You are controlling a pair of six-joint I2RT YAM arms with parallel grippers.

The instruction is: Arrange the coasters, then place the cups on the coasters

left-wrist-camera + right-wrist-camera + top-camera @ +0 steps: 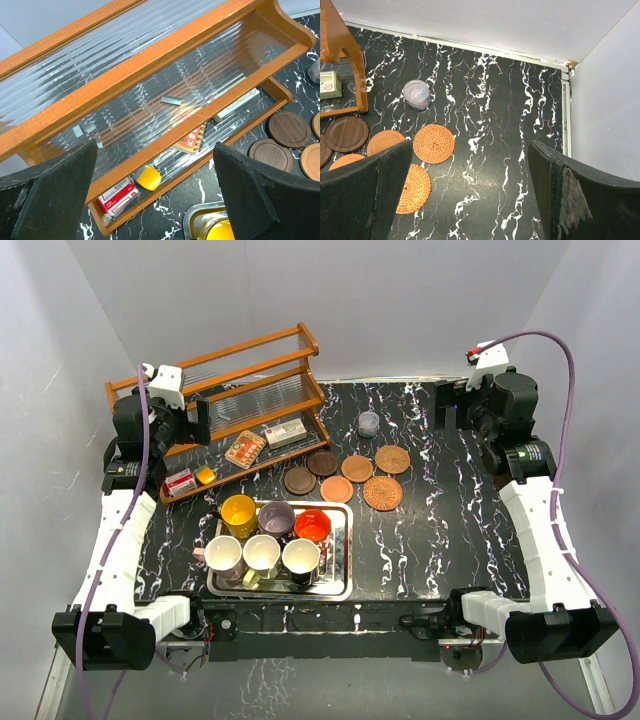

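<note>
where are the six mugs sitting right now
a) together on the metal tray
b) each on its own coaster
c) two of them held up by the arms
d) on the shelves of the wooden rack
A: all six mugs stand in two rows on the metal tray, while the coasters lie bare, further back and to the right.

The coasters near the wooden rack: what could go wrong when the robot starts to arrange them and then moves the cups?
1. The six thin round brown and orange coasters lie bunched together, so the open right claw may push a neighbour while taking one.
2. The small grey-blue pot stands just behind them and could be knocked.
3. The six handled mugs are packed tightly in the metal tray; lifting one may tip another.
</note>
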